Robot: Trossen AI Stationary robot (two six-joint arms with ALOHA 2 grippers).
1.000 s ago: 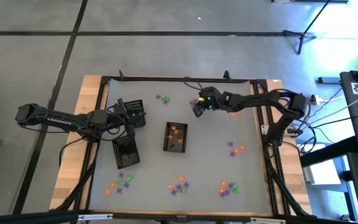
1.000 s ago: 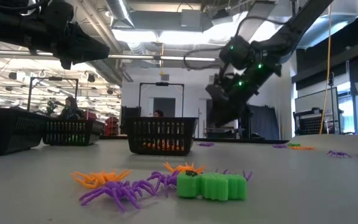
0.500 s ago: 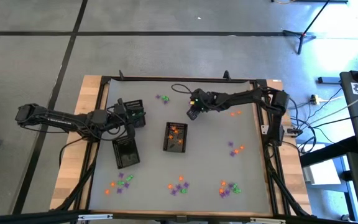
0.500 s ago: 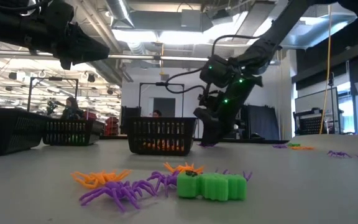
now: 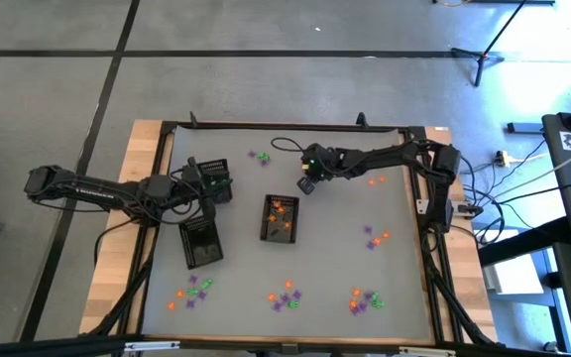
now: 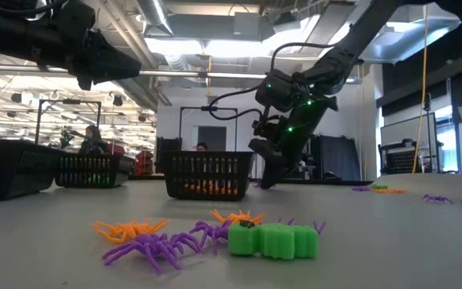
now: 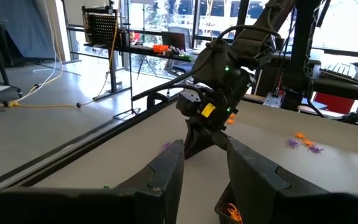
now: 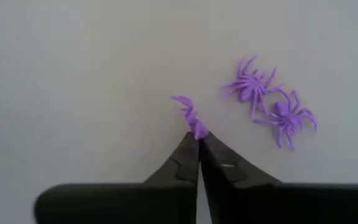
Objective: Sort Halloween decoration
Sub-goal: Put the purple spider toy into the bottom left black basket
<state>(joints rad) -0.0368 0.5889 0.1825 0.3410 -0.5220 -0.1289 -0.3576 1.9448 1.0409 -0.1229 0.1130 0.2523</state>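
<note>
My right gripper [image 8: 198, 138] is down at the table's far middle [image 5: 306, 184], shut on a small purple spider [image 8: 191, 115]. Two more purple spiders [image 8: 253, 86] [image 8: 288, 115] lie flat on the table just beyond it. Orange, purple and green trinkets lie in clusters near the front edge [image 5: 191, 291] [image 5: 285, 296] [image 5: 365, 299]. My left gripper [image 7: 207, 180] hangs open and level above the left trays [image 5: 221, 186], holding nothing. My right gripper pinches the purple spider's near end [image 8: 197, 129] between its two fingertips. The fingers slant steeply down from the table's right. The rest of the spider sticks out past the tips, turned on edge, down at the table's surface [image 6: 267, 183].
Three black trays stand left of centre: one under my left arm [image 5: 214, 178], one nearer the front [image 5: 201, 241], and a middle one with orange pieces [image 5: 281, 218]. More trinkets lie at the far side [image 5: 259, 156] and at the right [image 5: 375, 238].
My right gripper has gone down and toward the table's left, tipping more steeply until its tips reached the table at the purple spiders. Over the last half second it has moved a little there.
</note>
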